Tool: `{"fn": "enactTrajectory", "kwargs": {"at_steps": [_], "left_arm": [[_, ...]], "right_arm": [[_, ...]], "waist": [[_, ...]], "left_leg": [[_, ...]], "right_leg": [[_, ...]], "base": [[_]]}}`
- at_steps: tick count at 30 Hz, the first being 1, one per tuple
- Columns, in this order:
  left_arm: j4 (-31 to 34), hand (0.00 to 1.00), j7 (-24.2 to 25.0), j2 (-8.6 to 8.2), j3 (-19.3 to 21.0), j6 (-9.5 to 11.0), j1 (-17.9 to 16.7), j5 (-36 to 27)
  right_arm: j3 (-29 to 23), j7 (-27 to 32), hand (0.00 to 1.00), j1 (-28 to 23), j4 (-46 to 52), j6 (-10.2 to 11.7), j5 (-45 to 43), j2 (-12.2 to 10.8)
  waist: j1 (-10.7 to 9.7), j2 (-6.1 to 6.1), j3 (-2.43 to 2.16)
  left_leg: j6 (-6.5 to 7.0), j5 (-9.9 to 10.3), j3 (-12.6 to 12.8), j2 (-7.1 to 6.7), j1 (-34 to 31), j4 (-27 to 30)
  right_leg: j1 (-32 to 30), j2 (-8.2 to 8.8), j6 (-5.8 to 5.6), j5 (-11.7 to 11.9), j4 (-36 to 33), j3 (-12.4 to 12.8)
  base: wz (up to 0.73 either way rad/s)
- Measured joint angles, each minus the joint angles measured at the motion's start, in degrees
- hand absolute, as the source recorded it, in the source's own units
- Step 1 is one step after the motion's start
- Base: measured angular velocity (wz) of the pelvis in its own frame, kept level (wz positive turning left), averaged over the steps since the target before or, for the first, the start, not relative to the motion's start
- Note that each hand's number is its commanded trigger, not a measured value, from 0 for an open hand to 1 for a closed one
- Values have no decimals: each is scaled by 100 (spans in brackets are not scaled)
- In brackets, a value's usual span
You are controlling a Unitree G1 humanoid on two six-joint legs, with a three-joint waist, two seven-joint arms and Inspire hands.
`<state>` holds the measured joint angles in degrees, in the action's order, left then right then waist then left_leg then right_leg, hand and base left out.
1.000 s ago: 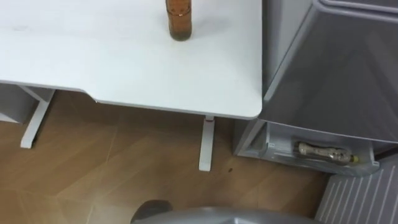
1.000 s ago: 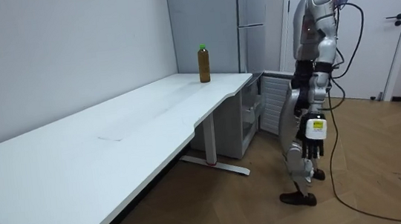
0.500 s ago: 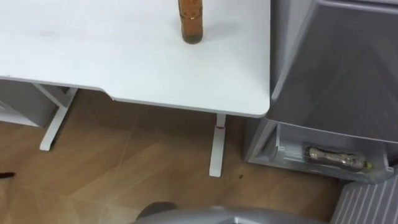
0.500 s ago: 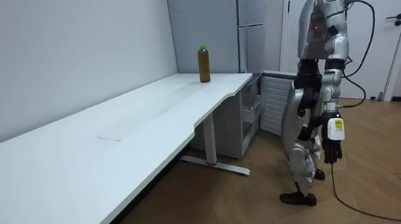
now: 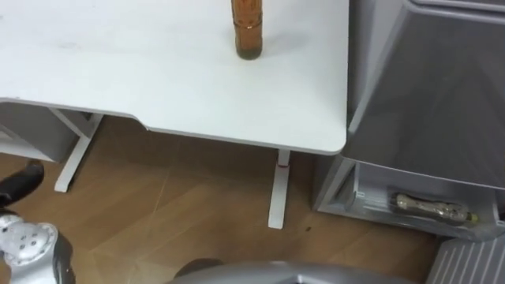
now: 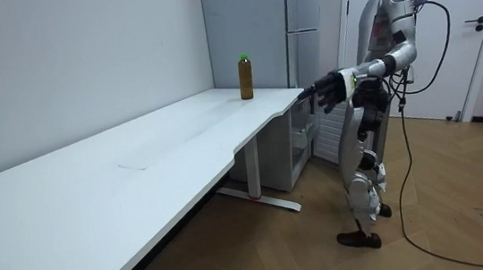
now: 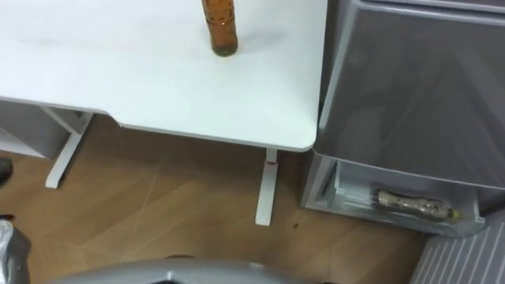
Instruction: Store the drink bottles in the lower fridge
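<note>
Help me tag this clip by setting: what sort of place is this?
Likely an office or lab room, not a home kitchen: a long white desk by bare walls, a grey fridge beside it with its lower drawer open, and a wood floor.

Bare office-type rm: white desk [image 6: 138,177], grey fridge [image 6: 310,56], wood floor [image 6: 466,215].

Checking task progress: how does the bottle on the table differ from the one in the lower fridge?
Pose: the table bottle stands upright; the fridge bottle lies on its side.
Place: the table bottle is on the white table; the fridge bottle rests in the open lower fridge compartment.
Look: the table bottle is amber brown; the fridge bottle looks paler.
Both are drink bottles.
</note>
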<state>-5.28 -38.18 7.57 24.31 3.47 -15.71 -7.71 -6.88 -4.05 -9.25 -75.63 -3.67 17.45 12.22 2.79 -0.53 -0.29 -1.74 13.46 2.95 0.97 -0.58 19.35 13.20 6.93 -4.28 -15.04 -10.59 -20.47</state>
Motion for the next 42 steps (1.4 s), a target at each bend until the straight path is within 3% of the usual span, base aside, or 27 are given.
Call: {"fn": "enactTrajectory", "kwargs": {"at_steps": [2, 9, 12, 14, 19, 24, 27, 33, 42], "left_arm": [[293, 0, -28, -15, -69, 141, 21, 0], [1172, 0, -8, -34, -449, 311, 83, 174], [1630, 0, 100, -19, -661, 348, 261, 231], [1863, 0, 265, 21, -771, 497, 391, 380], [2013, 0, 501, 22, -1152, 558, 680, 618], [2010, 0, 993, 22, -1608, 557, 820, 601], [1981, 0, 1349, 26, -1676, 557, 1007, 598], [1947, 0, 2270, 34, -1906, 501, 1027, 251], [1641, 0, 2934, 35, -1896, 12, 1032, -441]], "right_arm": [[0, -2, 0, 14, 4, 66, -157, -12], [14, -231, 0, 72, 9, 201, -240, -39], [89, -254, 0, 123, -104, 299, -252, -45], [98, -275, 0, 138, -128, 358, -274, -54], [118, -299, 0, 190, -123, 407, -268, -58], [122, -301, 0, 283, -130, 410, -248, -82], [122, -319, 0, 294, -133, 415, -283, -105], [160, -373, 0, 350, -112, 448, -292, -153], [114, -268, 0, 282, -16, 354, -146, -213]], "waist": [[-77, 0, -1], [-159, 16, 10], [-190, 35, 42], [-242, 44, 48], [-336, 49, 63], [-454, 68, 76], [-491, 86, 88], [-582, 123, 109], [-659, 76, 74]], "left_leg": [[-3, -3, -1, 0, 26, -7], [-4, -3, 0, 4, 13, -8], [-3, -9, -6, 4, 8, -28], [-2, -27, 4, 4, 10, -53], [-4, -30, 20, 9, 13, -71], [-5, -29, 83, 18, 15, -42], [-5, -29, 131, 27, 10, -51], [-3, -30, 260, 58, 34, -69], [-11, -42, 469, 169, 38, -146]], "right_leg": [[8, 0, 0, 0, 2, 3], [2, -5, 2, 3, 7, 24], [-4, -8, 2, 3, 4, 32], [-21, -8, 3, 6, 4, 46], [-43, -13, 8, 9, 7, 78], [-78, -11, 10, 15, 7, 148], [-116, -10, 11, 22, 7, 214], [-177, -17, 10, 33, 2, 402], [-329, -87, 49, 139, 6, 637]], "base": [[0], [0], [0], [0], [-3], [-6], [-10], [-13], [-14]]}}
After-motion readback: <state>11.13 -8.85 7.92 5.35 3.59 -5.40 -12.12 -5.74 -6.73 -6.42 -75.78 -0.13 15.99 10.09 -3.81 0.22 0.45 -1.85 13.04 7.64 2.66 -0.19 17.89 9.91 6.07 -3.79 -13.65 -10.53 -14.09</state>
